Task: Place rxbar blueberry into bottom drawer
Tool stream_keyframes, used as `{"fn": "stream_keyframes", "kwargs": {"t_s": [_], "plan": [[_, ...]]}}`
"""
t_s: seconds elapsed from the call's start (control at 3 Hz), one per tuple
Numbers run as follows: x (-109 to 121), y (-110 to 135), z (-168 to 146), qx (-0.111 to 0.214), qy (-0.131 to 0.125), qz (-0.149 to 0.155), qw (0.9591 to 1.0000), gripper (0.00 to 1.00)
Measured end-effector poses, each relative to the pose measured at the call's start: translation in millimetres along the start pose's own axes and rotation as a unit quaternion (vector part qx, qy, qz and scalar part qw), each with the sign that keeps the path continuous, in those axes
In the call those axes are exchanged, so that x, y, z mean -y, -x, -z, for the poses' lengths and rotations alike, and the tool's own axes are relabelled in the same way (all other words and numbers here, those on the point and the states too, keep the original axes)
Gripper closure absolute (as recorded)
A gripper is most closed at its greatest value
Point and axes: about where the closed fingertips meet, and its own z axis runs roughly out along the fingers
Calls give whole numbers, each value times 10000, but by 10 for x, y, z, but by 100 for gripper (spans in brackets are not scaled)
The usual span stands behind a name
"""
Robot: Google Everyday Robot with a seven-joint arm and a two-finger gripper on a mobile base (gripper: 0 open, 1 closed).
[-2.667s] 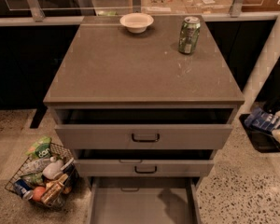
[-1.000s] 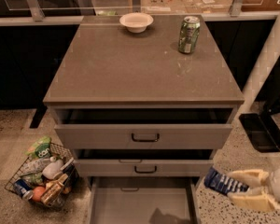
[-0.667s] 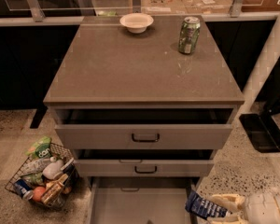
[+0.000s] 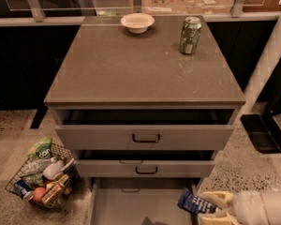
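Since 0.7 s ago the gripper [image 4: 214, 208] has slid left with the bar [image 4: 193, 203], which now hangs at the right rim of the bottom drawer [image 4: 136, 204]. The claw is clamped on the bar's right end, and the wrapper sticks out leftward. This is the carry-in step, with the bar not yet inside. Next, I judge, it needs more leftward travel past the rim, a small descent toward the floor, then release, keeping clear of the 2 upper drawers [image 4: 145, 137].
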Motion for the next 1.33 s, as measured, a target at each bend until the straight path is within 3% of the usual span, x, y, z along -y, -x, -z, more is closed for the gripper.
{"fn": "stream_keyframes", "kwargs": {"t_s": [0.67, 1.33], "plan": [[406, -506, -1095, 36, 81, 294, 9995, 100], [685, -1009, -1960, -306, -3, 388, 9988, 100]]}}
